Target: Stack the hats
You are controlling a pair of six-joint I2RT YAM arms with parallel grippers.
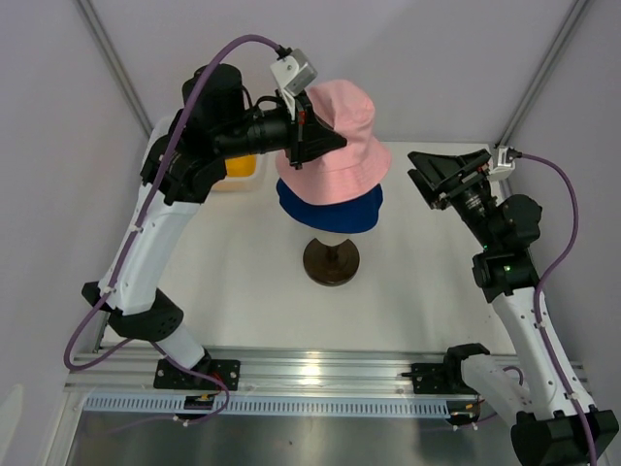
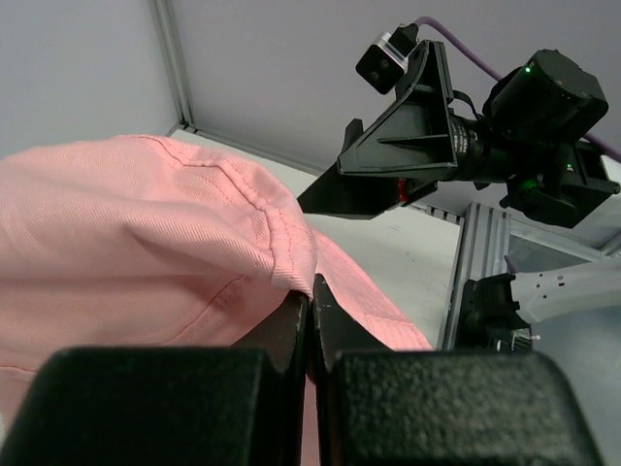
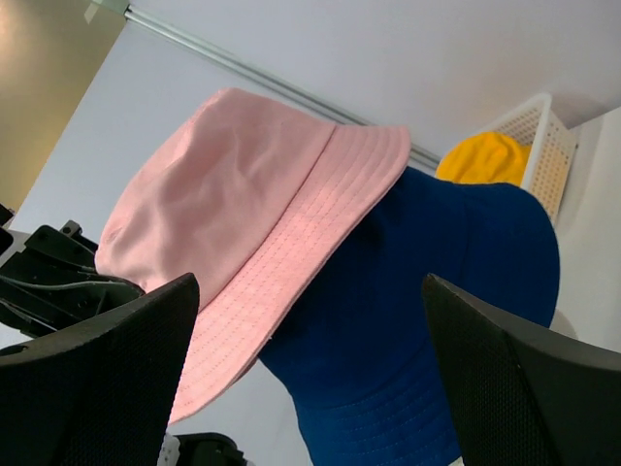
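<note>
Pink hat lies tilted over the dark blue hat on the dark stand at mid-table, its fabric pinched in the closed left gripper. Just beside both hats the right gripper gapes wide, touching neither. Behind them a yellow hat sits in the white basket.

Pink hat, dark blue hat, yellow hat — three, one basket
</note>
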